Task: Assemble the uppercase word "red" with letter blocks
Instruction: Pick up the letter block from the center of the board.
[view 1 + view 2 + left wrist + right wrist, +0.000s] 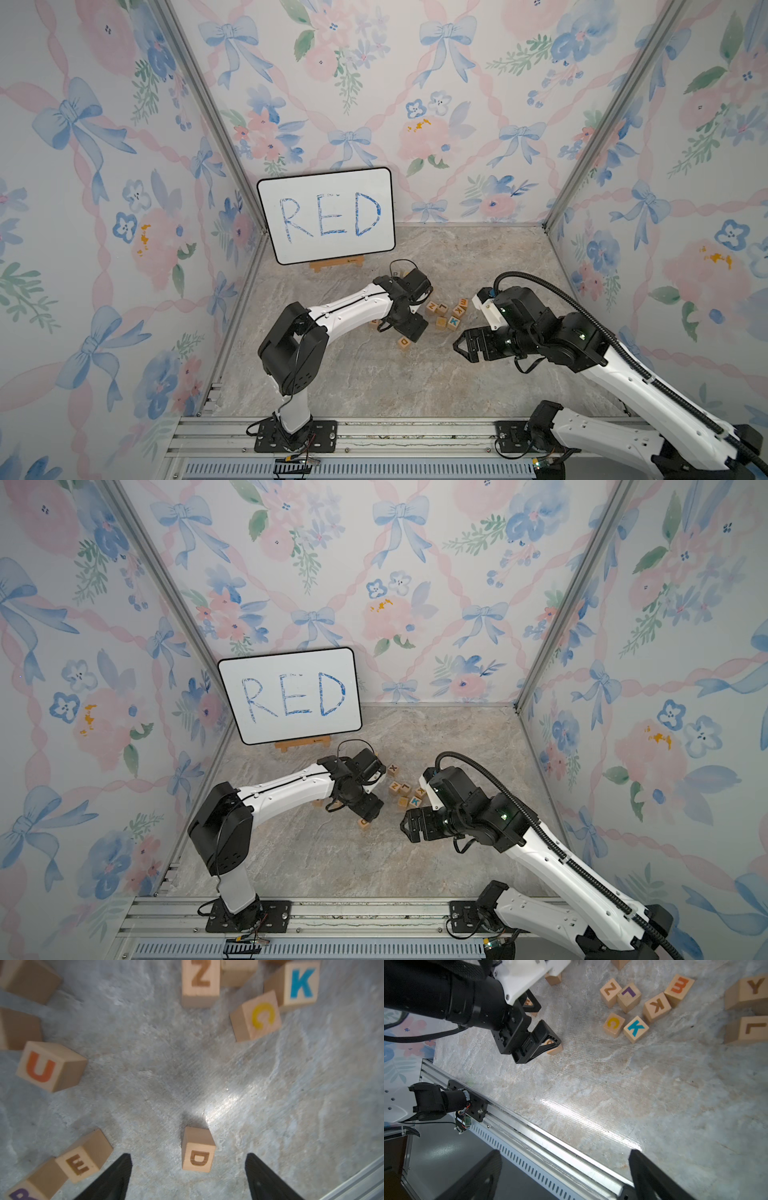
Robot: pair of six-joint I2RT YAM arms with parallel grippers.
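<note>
Light-wood cube lettered D in brownish orange (197,1150): flat on grey marbled tabletop (187,1074), between spread, non-touching jaws of left gripper (188,1156). Light-wood E cube (80,1163): just outside one finger (116,1178). Right gripper (564,1151): spread, empty, three o'clock of D cube in both top views.

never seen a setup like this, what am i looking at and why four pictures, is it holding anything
Two robot arms on a marble-look table, each ending in a two-finger gripper. Two pictures look down from above on the whole scene; the other two come from cameras on the arms' wrists. Wooden letter cubes lie scattered, and a whiteboard reads RED. The left gripper is open, the D block lying loose between its fingers, the E block nearby. The right gripper is open and empty.
</note>
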